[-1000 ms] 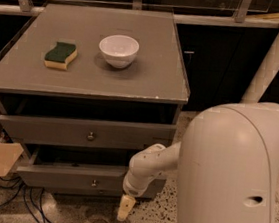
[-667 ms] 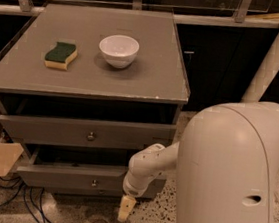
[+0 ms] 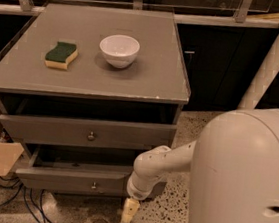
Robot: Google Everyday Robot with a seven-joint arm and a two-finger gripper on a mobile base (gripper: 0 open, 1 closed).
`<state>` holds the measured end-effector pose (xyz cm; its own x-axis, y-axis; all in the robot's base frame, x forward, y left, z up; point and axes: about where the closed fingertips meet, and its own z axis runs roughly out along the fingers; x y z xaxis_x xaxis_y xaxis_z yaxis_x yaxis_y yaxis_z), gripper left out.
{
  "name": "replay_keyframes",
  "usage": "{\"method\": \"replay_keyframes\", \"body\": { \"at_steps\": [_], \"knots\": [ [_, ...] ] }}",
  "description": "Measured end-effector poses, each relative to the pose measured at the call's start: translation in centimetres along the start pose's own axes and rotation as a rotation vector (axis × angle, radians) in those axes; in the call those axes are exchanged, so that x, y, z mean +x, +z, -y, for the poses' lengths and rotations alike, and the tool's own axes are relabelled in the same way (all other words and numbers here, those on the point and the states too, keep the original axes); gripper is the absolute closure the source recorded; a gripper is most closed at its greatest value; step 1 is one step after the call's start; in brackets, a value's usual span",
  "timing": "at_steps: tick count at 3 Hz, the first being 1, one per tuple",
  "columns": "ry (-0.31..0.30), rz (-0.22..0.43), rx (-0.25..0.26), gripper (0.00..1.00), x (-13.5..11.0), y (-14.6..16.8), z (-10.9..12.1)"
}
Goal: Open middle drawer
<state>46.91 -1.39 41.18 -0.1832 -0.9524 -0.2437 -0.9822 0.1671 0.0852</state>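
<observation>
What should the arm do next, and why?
Probably keep pulling the middle drawer further open, toward the camera: the gripper is already at its front, to the right of the knob, and the drawer is only partly open.

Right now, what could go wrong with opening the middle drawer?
1. The gripper hangs near the floor beside the lower drawer, well below the middle drawer and its knob; it might grab the wrong knob.
2. Rising, the arm could catch the middle drawer's jutting front.
3. A jolt could slide the bowl on top.
</observation>
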Motion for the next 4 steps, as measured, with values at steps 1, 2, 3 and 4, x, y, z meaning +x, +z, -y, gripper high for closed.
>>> {"method": "replay_keyframes", "body": {
  "at_steps": [1,2,3,4],
  "knots": [
    [0.011,0.010,-0.010,0.00,0.6,-0.5,-0.7],
    [0.012,0.013,-0.014,0.00,0.9,-1.0,-1.1],
    [0.026,0.053,-0.069,0.00,4.3,-3.5,-6.5],
    [0.026,0.053,-0.069,0.00,4.3,-3.5,-6.5]
  ]
}}
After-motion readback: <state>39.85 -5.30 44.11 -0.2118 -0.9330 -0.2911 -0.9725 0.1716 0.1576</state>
